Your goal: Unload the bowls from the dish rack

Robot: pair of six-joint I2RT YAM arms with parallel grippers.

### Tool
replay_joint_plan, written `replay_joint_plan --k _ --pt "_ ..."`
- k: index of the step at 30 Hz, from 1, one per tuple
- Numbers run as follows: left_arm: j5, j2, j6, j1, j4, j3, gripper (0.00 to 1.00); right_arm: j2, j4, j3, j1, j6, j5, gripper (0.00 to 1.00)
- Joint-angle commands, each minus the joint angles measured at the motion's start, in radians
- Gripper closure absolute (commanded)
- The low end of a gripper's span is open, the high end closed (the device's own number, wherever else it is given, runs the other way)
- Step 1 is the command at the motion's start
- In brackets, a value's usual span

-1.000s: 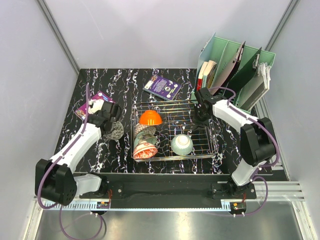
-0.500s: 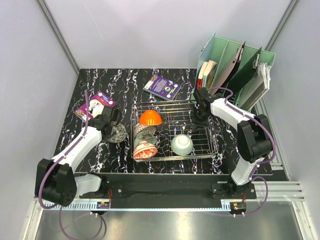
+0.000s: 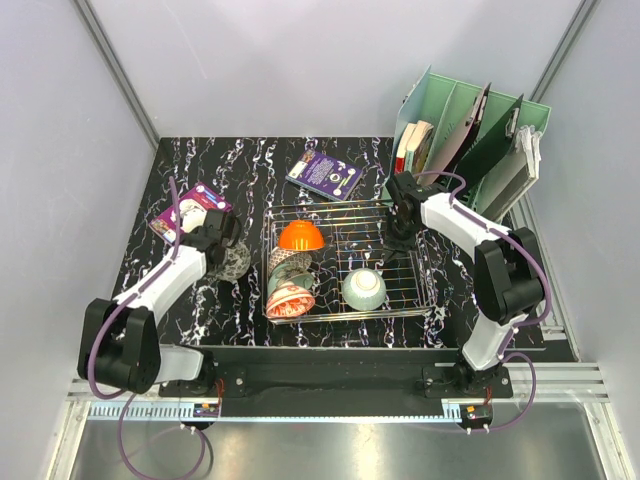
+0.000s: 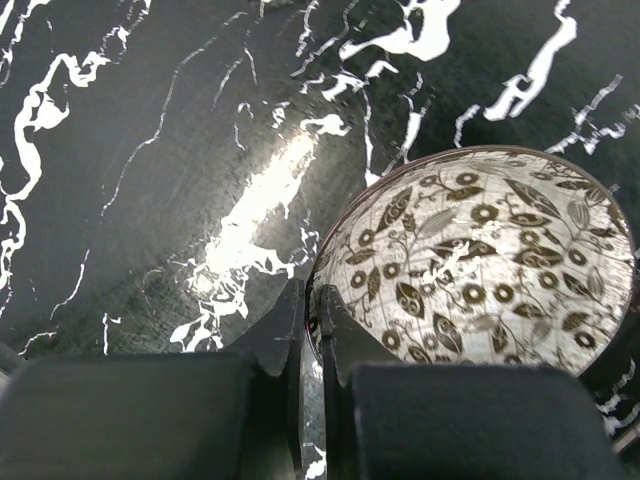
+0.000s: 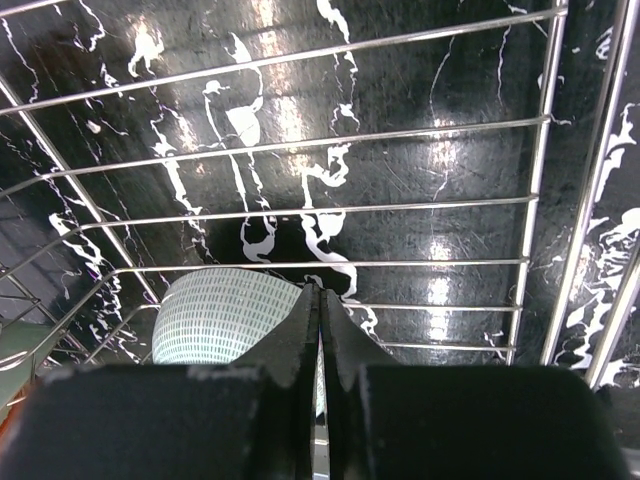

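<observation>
**A:** From above, where is the left gripper [image 3: 226,250]?

**B:** It is at a small round grey leaf-patterned ceramic bowl [image 3: 233,263]. That bowl sits on the black white-veined tabletop [image 3: 200,160], outside the chrome wire dish rack [image 3: 345,207] and near its left side. The arm hides the fingers there.

**A:** The left wrist view shows them. They are pinched almost together on the bowl's near rim, and the patterned inside faces the camera.

**B:** And the right gripper [image 3: 400,235]?

**A:** The top view only puts it over the rack's far right corner. Its own camera shows the fingers pressed together, gripping nothing, above the wire floor. A pale finely gridded bowl [image 5: 225,315] is at lower left.

**B:** The overhead view shows the plain orange bowl [image 3: 300,236], the red-pink floral bowl [image 3: 290,299] and the pale celadon green bowl [image 3: 364,289], all inside the rack.
</observation>
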Motion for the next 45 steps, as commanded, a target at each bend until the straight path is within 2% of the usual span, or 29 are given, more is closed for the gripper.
replay_joint_plan --k 1,7,8,11,12,20,35,41,45 --pt "0.006 0.035 -0.007 0.005 0.028 -0.016 0.92 0.012 -0.036 0.054 -0.005 0.008 0.020 0.94" --pt "0.026 0.022 -0.007 0.007 0.022 0.003 0.72 0.021 -0.067 0.077 -0.005 0.020 0.040 0.93" --pt "0.022 0.016 -0.007 0.007 0.016 0.015 0.61 0.020 -0.069 0.079 -0.005 0.022 0.036 0.91" --pt "0.002 -0.001 -0.006 0.007 -0.007 0.038 0.46 0.015 -0.073 0.088 -0.005 0.038 0.039 0.86" --pt "-0.004 -0.006 -0.003 0.005 -0.011 0.041 0.44 0.015 -0.073 0.094 -0.005 0.045 0.039 0.85" --pt "0.013 0.049 0.008 0.007 -0.011 0.060 0.43 0.024 -0.089 0.122 -0.005 0.051 0.030 0.84" --pt "0.045 0.172 -0.067 0.007 0.020 0.055 0.48 0.069 -0.115 0.152 -0.005 0.008 0.031 0.85" --pt "0.045 0.259 -0.082 0.007 0.037 0.121 0.49 0.095 -0.121 0.171 -0.005 0.002 0.008 0.85" --pt "0.051 0.356 -0.075 0.007 0.034 0.233 0.51 0.108 -0.128 0.188 -0.005 -0.001 0.005 0.85"
